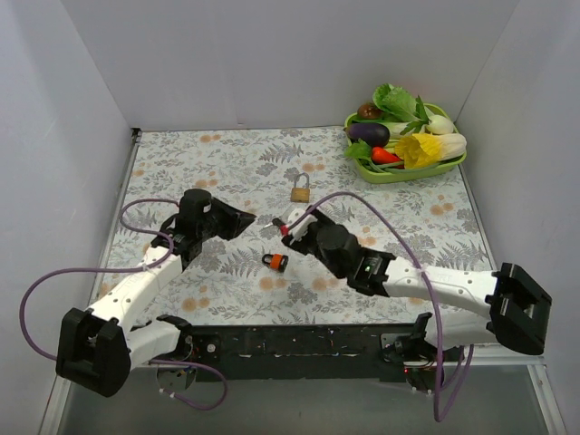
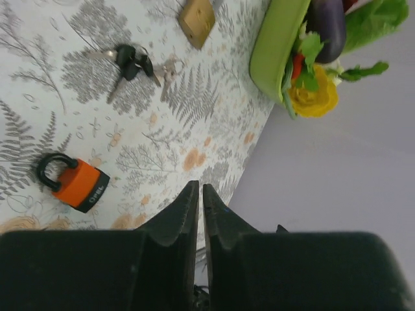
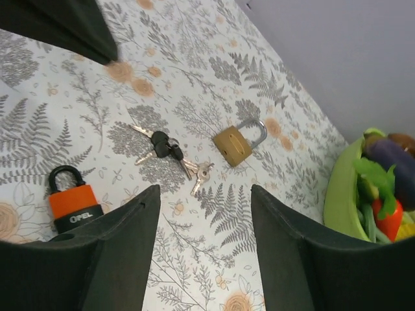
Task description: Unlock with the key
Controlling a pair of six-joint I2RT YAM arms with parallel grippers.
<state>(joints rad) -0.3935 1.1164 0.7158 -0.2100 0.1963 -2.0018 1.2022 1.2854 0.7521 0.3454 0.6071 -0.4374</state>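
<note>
My right gripper [image 3: 203,193] is hovering partly open and empty above the bunch of keys [image 3: 167,152], which the wrist cameras are showing between the orange padlock [image 3: 72,202] and the brass padlock [image 3: 238,142] but the top camera is hiding behind my arm, while my left gripper [image 2: 200,188] is hanging closed on nothing.

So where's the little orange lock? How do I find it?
Look at the fern-patterned table, near its front middle. The orange padlock lies flat there, closer to the front than the bunch of keys. Unlike the brass padlock farther back, it has an orange body and a black shackle.
</note>
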